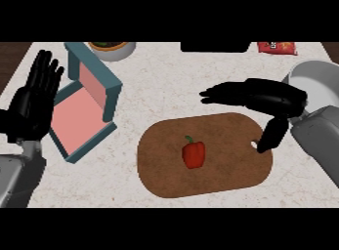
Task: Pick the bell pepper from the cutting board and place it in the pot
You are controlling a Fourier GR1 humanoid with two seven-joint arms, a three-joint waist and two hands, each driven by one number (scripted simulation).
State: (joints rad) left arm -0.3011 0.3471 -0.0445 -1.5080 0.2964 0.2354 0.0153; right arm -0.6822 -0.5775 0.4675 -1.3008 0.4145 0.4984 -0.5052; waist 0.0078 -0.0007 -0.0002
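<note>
One bell pepper (193,154) — long axis near-to-far, stem pointing away.

Red bell pepper (193,154), brown cutting board (222,180), grey pot (323,80)

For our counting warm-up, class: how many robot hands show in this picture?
2. The left hand rests open at the left edge, beside the box. The right hand hovers open over the right end of the board, next to the pot. Neither is hidden.
</note>
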